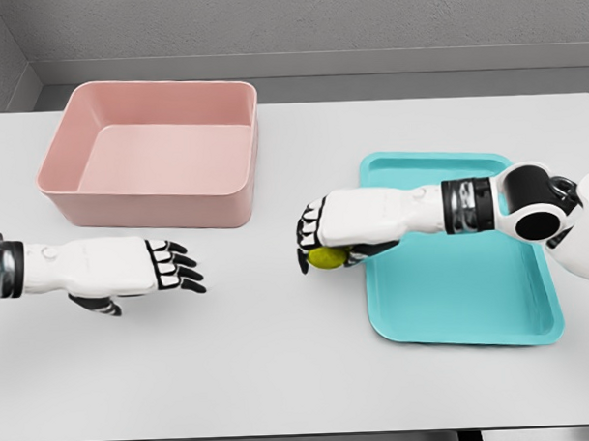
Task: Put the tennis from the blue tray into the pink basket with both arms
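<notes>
My right hand (339, 236) reaches in from the right, its fingers (310, 234) curled down around the ball (326, 257), which sits just off the left edge of the tray (472, 301), above the bare bench (281, 376). My left hand (122, 265) is low on the left, palm down, fingers (180, 268) spread and holding nothing, in front of the basket (149, 201). The basket stands at the bench's far left. The bench is a pale grey slab; behind it run a dark strip and a grey wall (316, 16).
</notes>
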### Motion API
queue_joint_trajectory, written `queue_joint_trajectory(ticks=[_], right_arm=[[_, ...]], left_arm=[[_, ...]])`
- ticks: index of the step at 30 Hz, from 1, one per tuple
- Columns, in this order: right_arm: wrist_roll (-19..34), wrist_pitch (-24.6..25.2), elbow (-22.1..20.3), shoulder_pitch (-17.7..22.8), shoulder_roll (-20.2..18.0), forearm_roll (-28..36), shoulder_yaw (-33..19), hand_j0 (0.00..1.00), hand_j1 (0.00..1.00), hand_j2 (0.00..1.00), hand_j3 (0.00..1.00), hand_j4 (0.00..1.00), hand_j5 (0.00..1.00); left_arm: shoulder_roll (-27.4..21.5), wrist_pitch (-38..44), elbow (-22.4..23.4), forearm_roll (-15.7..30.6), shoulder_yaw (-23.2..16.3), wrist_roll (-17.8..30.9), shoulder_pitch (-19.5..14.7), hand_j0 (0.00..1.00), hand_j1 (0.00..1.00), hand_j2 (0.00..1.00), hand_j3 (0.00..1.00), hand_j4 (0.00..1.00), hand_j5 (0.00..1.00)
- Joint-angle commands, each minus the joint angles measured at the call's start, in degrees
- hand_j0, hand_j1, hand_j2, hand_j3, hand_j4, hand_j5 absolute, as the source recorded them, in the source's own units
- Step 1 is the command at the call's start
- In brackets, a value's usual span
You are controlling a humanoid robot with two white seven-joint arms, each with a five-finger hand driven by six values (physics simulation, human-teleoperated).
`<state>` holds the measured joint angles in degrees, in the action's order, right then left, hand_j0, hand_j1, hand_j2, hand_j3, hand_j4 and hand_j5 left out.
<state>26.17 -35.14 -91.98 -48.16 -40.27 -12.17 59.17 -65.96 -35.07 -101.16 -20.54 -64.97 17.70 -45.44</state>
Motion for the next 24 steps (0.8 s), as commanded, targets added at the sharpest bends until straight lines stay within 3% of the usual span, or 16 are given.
queue_joint_trajectory(ticks=[1, 6, 17, 24], right_arm=[[1.8, 0.1, 0.3, 0.0, 3.4, 0.4, 0.6, 0.52, 0.52, 0.52, 0.52, 0.52, 0.52], [3.0, 0.1, 1.4, 0.0, 6.8, 0.3, 1.8, 0.52, 0.52, 0.52, 0.52, 0.52, 0.52], [4.3, 1.3, 11.1, -2.1, 14.3, 0.1, 5.2, 0.52, 0.52, 0.52, 0.52, 0.52, 0.52], [4.2, 2.6, 11.2, -2.5, 16.3, 0.1, 8.2, 0.52, 0.52, 0.52, 0.52, 0.52, 0.52]], left_arm=[[-0.2, 0.1, 0.0, 0.3, 0.1, 0.5, 0.0, 1.00, 1.00, 1.00, 1.00, 1.00, 1.00], [-0.7, 0.1, 0.0, 0.4, 0.5, 0.1, 0.0, 1.00, 1.00, 1.00, 1.00, 1.00, 1.00], [-1.4, 0.1, 0.0, 0.5, 0.8, 0.1, 0.4, 1.00, 1.00, 1.00, 1.00, 1.00, 1.00], [-1.4, 0.1, 0.0, 0.5, 0.9, 0.0, 0.4, 1.00, 1.00, 1.00, 1.00, 1.00, 1.00]])
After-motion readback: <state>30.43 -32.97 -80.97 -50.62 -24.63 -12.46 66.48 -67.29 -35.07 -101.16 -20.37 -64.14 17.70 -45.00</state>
